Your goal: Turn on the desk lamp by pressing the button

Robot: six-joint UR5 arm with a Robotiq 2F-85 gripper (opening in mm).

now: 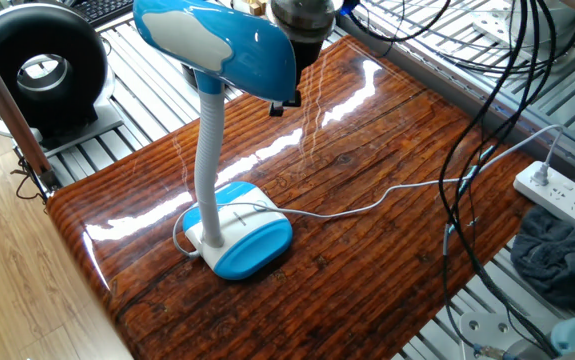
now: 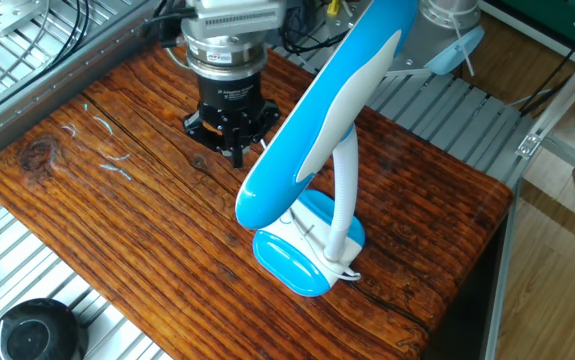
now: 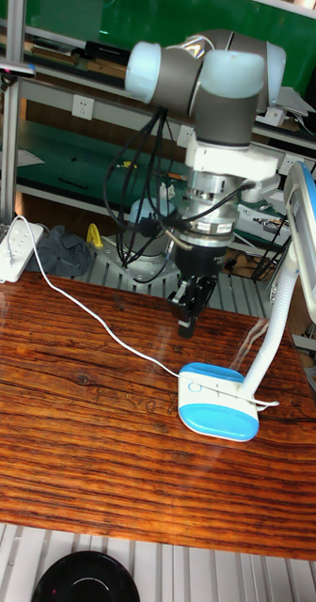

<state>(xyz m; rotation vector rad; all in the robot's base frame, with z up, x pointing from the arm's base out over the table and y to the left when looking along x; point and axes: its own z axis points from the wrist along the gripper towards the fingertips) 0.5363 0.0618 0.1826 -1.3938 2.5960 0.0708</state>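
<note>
Above the glossy wooden table (image 1: pixel 367 200), behind the desk lamp (image 1: pixel 229 120), gripper (image 3: pixel 189 318) hanging fingers-down from the UR5 arm (image 3: pixel 224 85), clear of the wood. Holding nothing; touching nothing visible. Fingertips dark and bunched together in the tall fixed view, partly hidden behind the lamp head (image 2: pixel 317 120) in one other view, so cannot tell whether parted or pressed together.

Near the table's middle, lamp base (image 3: pixel 217 403) sitting flat, white on top with a blue rim, small round button (image 3: pixel 195 387) at the end nearest the gripper. Rising from the base's far end, white ribbed gooseneck (image 1: pixel 207 160), then the oval blue head leaning out over the base. From the base, thin white cord (image 1: pixel 397 190) trailing across the wood to a white power strip (image 1: pixel 567 200) off the table's edge.

Off the opposite side, on the slatted metal frame, black round fan (image 1: pixel 39 70). Beside the power strip, crumpled dark cloth (image 1: pixel 557 260). Black cables (image 1: pixel 477 170) dangling in front of the table in one fixed view.
</note>
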